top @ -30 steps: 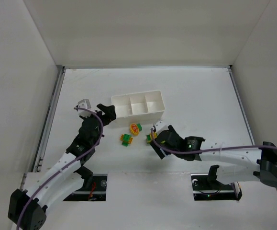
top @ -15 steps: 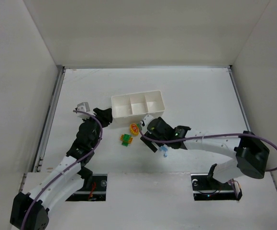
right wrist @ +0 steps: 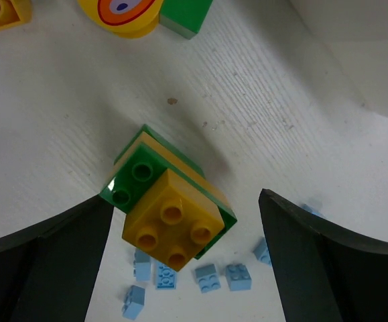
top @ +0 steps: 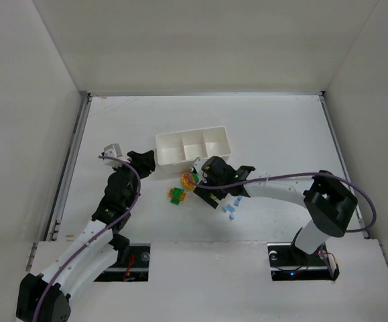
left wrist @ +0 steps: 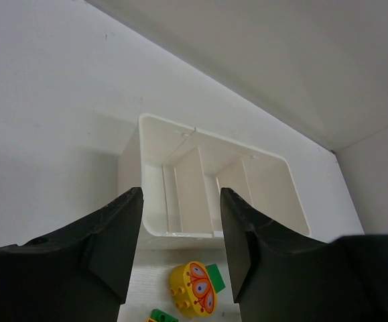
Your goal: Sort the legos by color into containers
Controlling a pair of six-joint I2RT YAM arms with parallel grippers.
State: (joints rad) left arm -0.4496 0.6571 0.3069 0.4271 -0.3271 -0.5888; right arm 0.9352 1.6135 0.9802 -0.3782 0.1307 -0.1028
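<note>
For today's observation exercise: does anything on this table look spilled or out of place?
Yes. Small pale blue plastic bricks lie scattered loose on the table beside a joined green and yellow-orange brick cluster, while the white three-compartment plastic tray looks empty.

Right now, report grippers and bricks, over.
Left gripper open, facing tray. Right gripper open over green-yellow cluster. Tray shows empty. Pale blue bricks loose nearby.

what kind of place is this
Probably a robot lab test cell: a white table boxed in by white walls, a left arm and right arm bolted at its near edge, and a divided tray and toy bricks laid out.
</note>
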